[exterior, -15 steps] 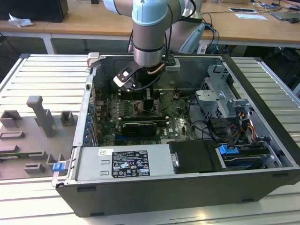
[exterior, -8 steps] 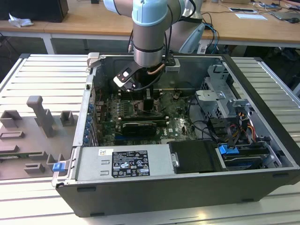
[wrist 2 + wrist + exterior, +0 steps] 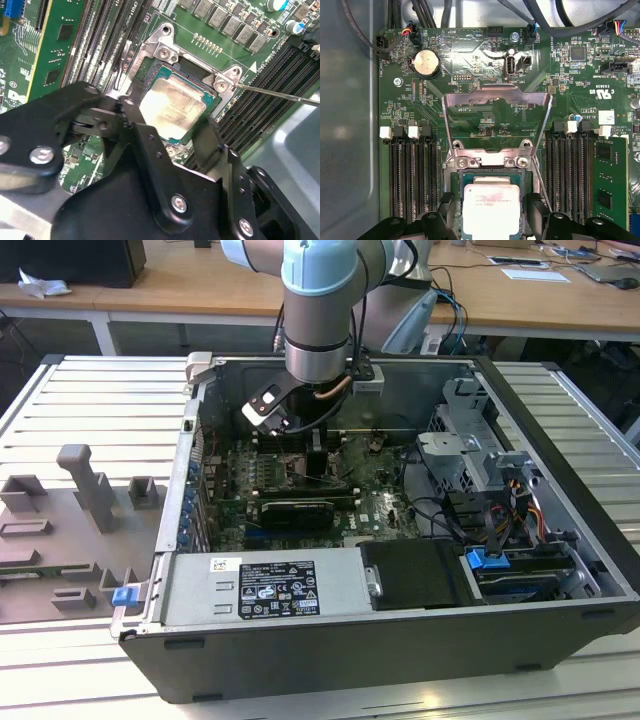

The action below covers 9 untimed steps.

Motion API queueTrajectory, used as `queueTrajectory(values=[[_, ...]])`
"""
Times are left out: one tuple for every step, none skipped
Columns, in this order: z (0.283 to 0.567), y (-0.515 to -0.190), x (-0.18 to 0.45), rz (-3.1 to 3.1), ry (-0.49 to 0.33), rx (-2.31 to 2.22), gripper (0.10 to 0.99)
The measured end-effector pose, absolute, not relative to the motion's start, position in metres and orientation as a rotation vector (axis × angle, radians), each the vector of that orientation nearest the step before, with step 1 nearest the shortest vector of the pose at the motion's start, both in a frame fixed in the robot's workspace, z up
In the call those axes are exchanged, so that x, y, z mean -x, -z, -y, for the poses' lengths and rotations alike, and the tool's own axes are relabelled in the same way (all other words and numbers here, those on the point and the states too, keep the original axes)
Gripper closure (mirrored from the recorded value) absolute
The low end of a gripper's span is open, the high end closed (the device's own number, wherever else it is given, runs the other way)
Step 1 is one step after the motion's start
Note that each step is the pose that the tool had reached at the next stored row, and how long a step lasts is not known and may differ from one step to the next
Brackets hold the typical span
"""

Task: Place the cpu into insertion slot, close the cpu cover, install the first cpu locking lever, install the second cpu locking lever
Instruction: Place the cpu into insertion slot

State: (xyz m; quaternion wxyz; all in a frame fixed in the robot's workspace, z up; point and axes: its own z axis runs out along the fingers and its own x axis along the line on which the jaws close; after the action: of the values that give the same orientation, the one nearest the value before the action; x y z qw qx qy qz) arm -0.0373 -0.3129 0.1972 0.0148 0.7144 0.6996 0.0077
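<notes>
first wrist view: gripper (image 3: pixel 491 201) spread astride one cpu (image 3: pixel 491 214), one cpu cover (image 3: pixel 497 95) raised.

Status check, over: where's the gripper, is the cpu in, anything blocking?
Gripper low over insertion slot, grip state unclear. Cpu lies flat in the slot, looks seated. Cpu cover stands open, out of the way.

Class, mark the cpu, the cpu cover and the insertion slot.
cpu (image 3: pixel 491 210): first wrist view, its metal top.
cpu cover (image 3: pixel 465 97): first wrist view, frame's end bar.
insertion slot (image 3: pixel 163 48): second wrist view, metal rim.
</notes>
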Motion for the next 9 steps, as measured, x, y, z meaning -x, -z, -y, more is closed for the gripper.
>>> queueTrajectory(values=[[0.3128,-0.1974,0.0373,-2.177,-0.024,-2.223,0.424],[0.3129,-0.1977,0.0373,-2.179,-0.023,-2.221,0.494],[0.3128,-0.1979,0.0373,-2.183,-0.023,-2.217,0.494],[0.3128,-0.1979,0.0373,-2.188,-0.023,-2.212,0.494],[0.3129,-0.1980,0.0373,-2.194,-0.022,-2.204,0.494],[0.3129,-0.1981,0.0373,-2.198,-0.021,-2.200,0.494],[0.3129,-0.1980,0.0373,-2.199,-0.020,-2.198,0.494],[0.3129,-0.1983,0.0373,-2.199,-0.019,-2.198,0.510],[0.3129,-0.1987,0.0373,-2.199,-0.019,-2.198,0.510]])
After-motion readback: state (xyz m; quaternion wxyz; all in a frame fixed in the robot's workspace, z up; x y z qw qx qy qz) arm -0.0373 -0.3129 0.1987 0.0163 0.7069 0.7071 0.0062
